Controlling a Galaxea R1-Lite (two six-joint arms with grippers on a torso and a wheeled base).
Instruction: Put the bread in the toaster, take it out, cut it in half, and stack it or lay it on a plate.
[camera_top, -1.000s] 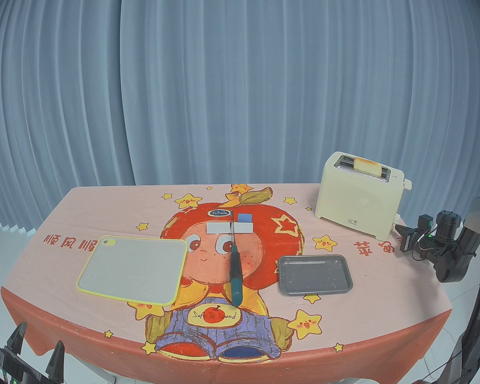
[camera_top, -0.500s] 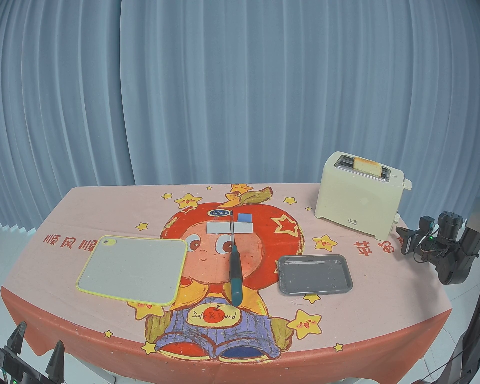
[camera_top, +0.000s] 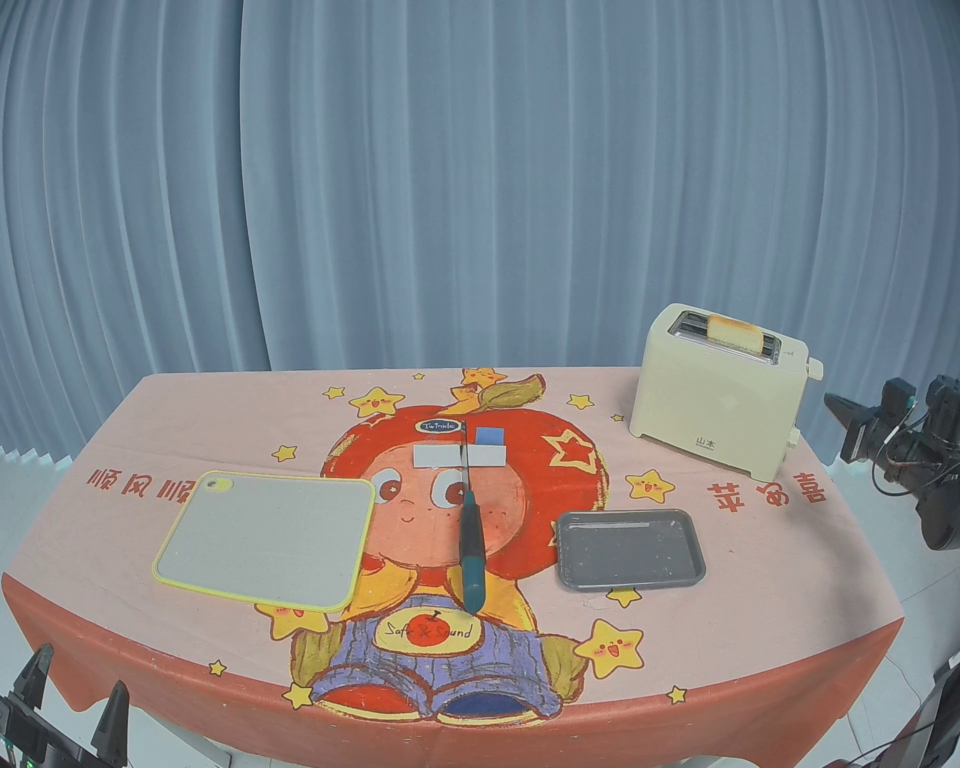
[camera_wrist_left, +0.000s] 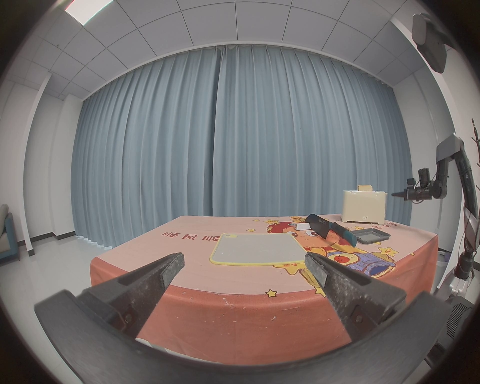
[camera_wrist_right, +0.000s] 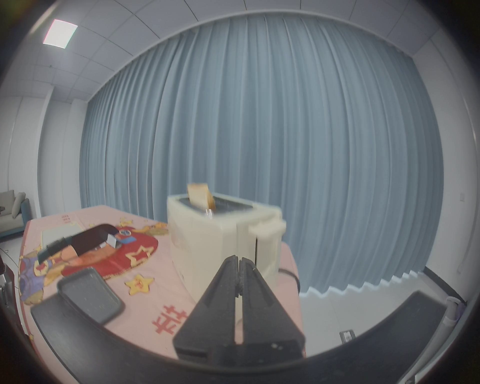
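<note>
A slice of bread sticks up out of the cream toaster at the table's back right. My right gripper hangs off the table's right side, level with the toaster's lever end, shut with nothing between its fingers. A teal-handled knife lies on the cloth in the middle. A grey-and-yellow cutting board lies front left. A dark grey plate lies front right. My left gripper stands open below the table's front left corner.
A cartoon tablecloth covers the table. Two small white cards and a blue one lie by the knife's blade. A blue curtain hangs close behind the table.
My right gripper has risen and drawn back to the right, from beside the toaster's lower front corner to the height of its lever. Nothing else moved.
</note>
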